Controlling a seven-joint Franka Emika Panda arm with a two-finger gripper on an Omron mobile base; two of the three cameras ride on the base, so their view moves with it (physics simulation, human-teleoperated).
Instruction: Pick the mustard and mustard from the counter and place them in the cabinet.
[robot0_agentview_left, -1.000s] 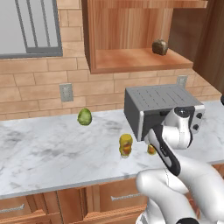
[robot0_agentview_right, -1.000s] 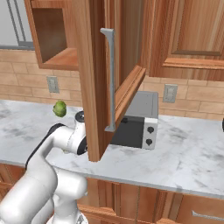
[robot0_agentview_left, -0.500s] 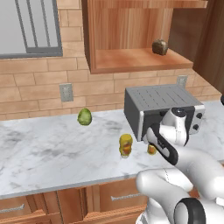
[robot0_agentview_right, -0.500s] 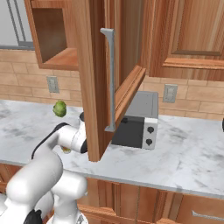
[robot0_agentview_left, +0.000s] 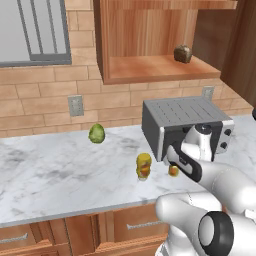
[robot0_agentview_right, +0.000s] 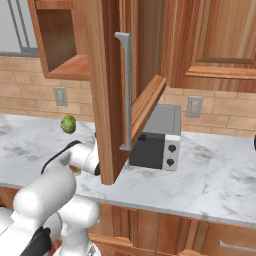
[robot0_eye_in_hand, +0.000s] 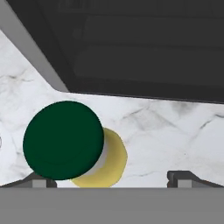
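The arm has sunk lower, and the spread tool (robot0_eye_in_hand: 111, 178) hangs above the upright slim mustard (robot0_eye_in_hand: 64, 140), whose cap lies toward its left finger.

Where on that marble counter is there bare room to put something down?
The white-and-grey marbled counter is bare left of the stubby yellow bottle and in front of the round green ball. It is crowded by the grey boxy appliance, where the green-capped slim yellow bottle and the arm stand.
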